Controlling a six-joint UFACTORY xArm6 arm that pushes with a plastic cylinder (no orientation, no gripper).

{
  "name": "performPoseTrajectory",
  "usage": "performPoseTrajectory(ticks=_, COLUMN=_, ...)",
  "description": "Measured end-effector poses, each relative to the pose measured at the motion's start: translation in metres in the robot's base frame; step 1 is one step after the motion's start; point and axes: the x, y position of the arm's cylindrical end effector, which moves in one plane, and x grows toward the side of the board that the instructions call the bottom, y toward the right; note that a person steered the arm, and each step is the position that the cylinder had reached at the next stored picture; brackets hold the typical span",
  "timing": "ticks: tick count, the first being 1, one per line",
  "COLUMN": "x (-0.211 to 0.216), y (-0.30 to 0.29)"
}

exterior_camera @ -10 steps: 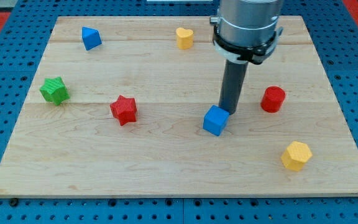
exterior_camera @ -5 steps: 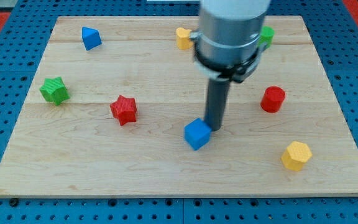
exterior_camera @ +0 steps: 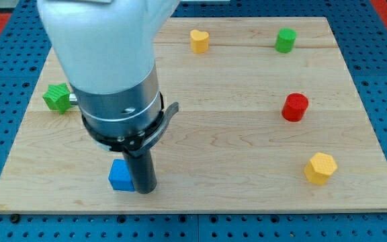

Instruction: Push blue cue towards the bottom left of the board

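The blue cube point(exterior_camera: 119, 177) sits near the board's bottom edge, left of centre. My tip point(exterior_camera: 144, 191) touches the cube's right side. The rod and the arm's large grey body rise above it and hide the middle left of the board, so the red star and the blue triangular block do not show.
A green star point(exterior_camera: 56, 97) sits at the left edge, partly behind the arm. A yellow heart point(exterior_camera: 199, 40) and a green cylinder point(exterior_camera: 285, 39) sit near the top. A red cylinder point(exterior_camera: 294, 107) and a yellow hexagon point(exterior_camera: 320, 167) sit at the right. The wooden board point(exterior_camera: 247, 154) lies on a blue pegboard.
My tip has pushed the blue cube from the board's middle down and left to near the bottom edge. The arm now covers the red star and the blue triangular block.
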Motion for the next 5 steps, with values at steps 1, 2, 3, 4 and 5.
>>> performPoseTrajectory(ticks=1, x=-0.013, y=-0.039)
performPoseTrajectory(ticks=2, x=-0.033, y=-0.038)
performPoseTrajectory(ticks=3, x=-0.047, y=-0.033)
performPoseTrajectory(ticks=4, x=-0.051, y=-0.037)
performPoseTrajectory(ticks=5, x=-0.055, y=-0.048)
